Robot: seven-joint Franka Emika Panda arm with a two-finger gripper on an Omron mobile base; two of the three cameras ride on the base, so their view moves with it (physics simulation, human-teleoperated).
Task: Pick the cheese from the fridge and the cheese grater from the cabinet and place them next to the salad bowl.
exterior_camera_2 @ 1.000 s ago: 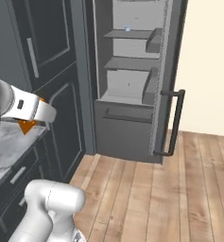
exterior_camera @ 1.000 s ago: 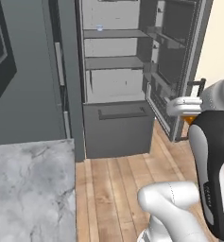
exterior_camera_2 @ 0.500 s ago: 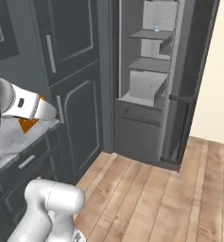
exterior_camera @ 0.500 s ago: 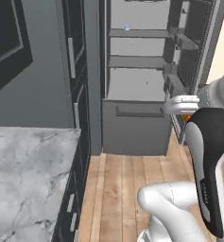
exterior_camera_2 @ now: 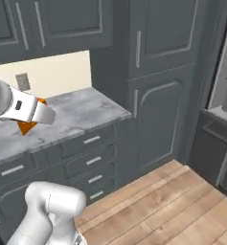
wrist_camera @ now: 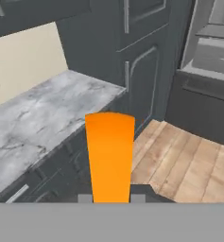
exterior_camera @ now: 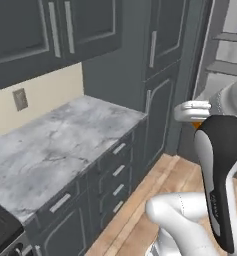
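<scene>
Pinched between the jaws of the gripper [wrist_camera: 111,198] is the cheese [wrist_camera: 109,156], an orange wedge that stands up from the fingertips in the hand view and hides most of them. From the right base camera the same wedge shows as a small orange point [exterior_camera_2: 28,125] hanging under the white hand [exterior_camera_2: 32,111], held in the air above the near part of the marble counter [exterior_camera_2: 81,112] and not touching it. In the left base view just a sliver of orange [exterior_camera: 196,124] peeks out beside the white hand, behind the dark-padded forearm.

Below the counter top runs a row of grey drawer fronts [exterior_camera_2: 88,160] with silver handles; above it, dark wall cabinets [exterior_camera: 55,32] hang over a cream backsplash [exterior_camera_2: 55,72] with a small grey outlet plate [exterior_camera_2: 22,81]. At the counter's right end stands a tall dark cupboard [exterior_camera_2: 165,81] with a vertical silver handle. Farther right, the fridge [wrist_camera: 205,71] stands open, its light grey shelves and dark grey drawer in sight, well apart from the cheese. Wooden floor boards [exterior_camera_2: 172,206] lie in front of the cupboard and fridge.
</scene>
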